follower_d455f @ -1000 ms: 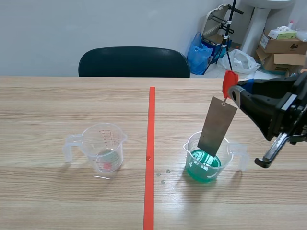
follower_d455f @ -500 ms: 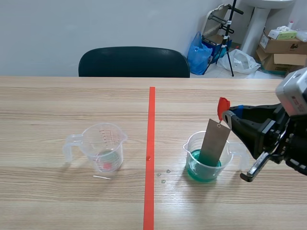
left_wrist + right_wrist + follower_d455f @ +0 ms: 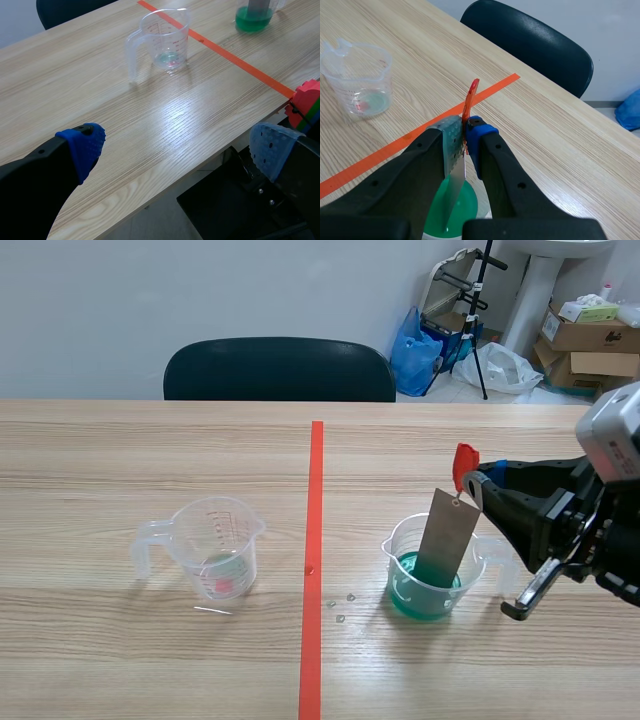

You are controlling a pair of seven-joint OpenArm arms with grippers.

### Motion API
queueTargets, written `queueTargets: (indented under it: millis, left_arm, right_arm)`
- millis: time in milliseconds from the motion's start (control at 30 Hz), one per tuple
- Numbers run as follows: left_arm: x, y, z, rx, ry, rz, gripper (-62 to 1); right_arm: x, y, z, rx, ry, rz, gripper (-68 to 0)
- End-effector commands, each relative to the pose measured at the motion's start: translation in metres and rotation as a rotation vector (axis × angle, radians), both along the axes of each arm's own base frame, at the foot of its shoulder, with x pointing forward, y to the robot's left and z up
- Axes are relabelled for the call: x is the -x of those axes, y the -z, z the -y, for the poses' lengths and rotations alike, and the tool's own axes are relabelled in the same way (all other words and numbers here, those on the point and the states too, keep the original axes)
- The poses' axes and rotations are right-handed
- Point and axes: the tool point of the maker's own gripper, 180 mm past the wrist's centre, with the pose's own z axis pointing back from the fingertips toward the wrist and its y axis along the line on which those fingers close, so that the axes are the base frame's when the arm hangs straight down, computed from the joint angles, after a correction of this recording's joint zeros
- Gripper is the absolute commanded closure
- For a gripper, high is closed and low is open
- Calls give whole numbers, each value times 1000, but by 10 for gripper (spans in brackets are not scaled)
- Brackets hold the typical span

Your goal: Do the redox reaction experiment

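A grey metal strip [image 3: 447, 536] with a red tab [image 3: 464, 462] at its top leans in the clear beaker of green liquid [image 3: 428, 585], right of the tape line. Its lower end sits in the liquid. My right gripper [image 3: 477, 481] is shut on the strip's top by the tab, just above the beaker. From the right wrist, the gripper [image 3: 463, 136] pinches the strip [image 3: 455, 180] over the green liquid [image 3: 457, 210]. A second clear beaker [image 3: 216, 545] with a little liquid stands left of the line. My left gripper [image 3: 177, 147] hangs open over the table's near edge, far from both beakers.
An orange-red tape line [image 3: 314, 560] runs down the table's middle, with a few droplets [image 3: 341, 606] beside it. A dark chair [image 3: 278, 370] stands behind the far edge. A red and green block [image 3: 307, 101] shows off the table's near edge by my left gripper.
My right gripper came down and slightly left, sinking the metal strip deeper into the green liquid. It has held still for the last half second.
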Motion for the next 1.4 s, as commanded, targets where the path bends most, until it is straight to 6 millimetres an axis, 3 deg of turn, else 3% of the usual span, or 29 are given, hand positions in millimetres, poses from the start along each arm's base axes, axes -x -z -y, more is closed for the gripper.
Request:
queueTargets:
  millis: [0, 1367]
  left_arm:
    - [-3, -6, 1, 19, -5, 28, -619]
    - [-3, -7, 1, 16, -7, 36, -611]
  right_arm:
    - [-3, -10, 0, -5, -9, 31, -20]
    - [-5, -13, 0, -4, -8, 39, -20]
